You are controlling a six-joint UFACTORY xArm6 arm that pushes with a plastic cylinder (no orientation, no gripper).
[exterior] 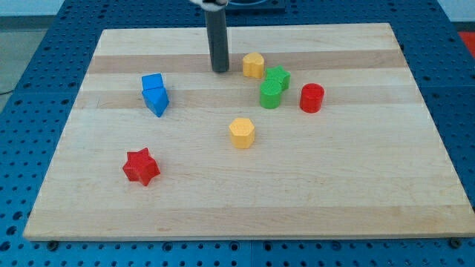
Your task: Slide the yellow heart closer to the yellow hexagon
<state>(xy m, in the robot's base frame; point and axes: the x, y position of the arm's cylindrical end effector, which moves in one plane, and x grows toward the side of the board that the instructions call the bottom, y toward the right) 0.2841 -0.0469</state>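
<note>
The yellow heart [253, 64] lies near the view's top, just right of centre. The yellow hexagon [242, 133] lies near the board's middle, well below the heart toward the view's bottom. My tip [220, 70] rests on the board just left of the yellow heart, with a small gap between them. The dark rod rises straight up from it and out of the view's top.
Two green blocks [277, 77] [271, 95] sit touching, right below the heart. A red cylinder [312, 98] is to their right. Two blue blocks [152, 83] [156, 101] sit together at the left. A red star [141, 166] lies at the lower left. The wooden board [356, 185] ends on all sides.
</note>
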